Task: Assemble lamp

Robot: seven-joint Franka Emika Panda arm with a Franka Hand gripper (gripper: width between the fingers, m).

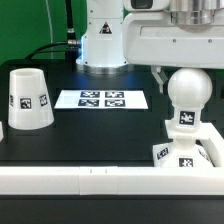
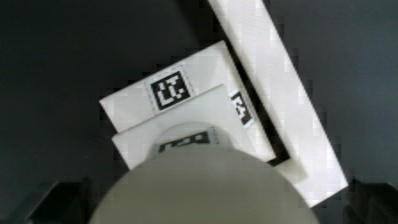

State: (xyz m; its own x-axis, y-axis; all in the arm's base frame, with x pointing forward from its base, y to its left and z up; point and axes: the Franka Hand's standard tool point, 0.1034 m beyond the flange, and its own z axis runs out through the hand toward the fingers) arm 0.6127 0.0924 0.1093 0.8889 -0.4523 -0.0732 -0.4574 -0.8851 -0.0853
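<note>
1. I see the bulb (image 1: 187,95) standing upright on the base (image 1: 186,152), at the exterior view's right, near the front of the table (image 1: 90,125).
2. The base sits tucked against the white rail (image 1: 100,178) along the table's front edge. I judge it was pushed there so it cannot slide while the bulb is turned into it.
3. The gripper (image 1: 190,66) hangs directly above the bulb's round top. Its body is cut off by the frame, so I cannot tell from this view how far apart the fingers are.
4. In the wrist view the bulb (image 2: 192,183) fills the foreground, with the base (image 2: 178,90) beyond it and dark finger tips (image 2: 63,203) at either side of the bulb. They straddle it, but I cannot tell whether they press on it or stand clear.
5. The shade (image 1: 29,100) stands wide end down at the exterior view's left, well apart from the base. It is untouched, so I judge it the last part to go on.
6. The marker board (image 1: 101,99) lies flat between shade and bulb, farther back.
</note>
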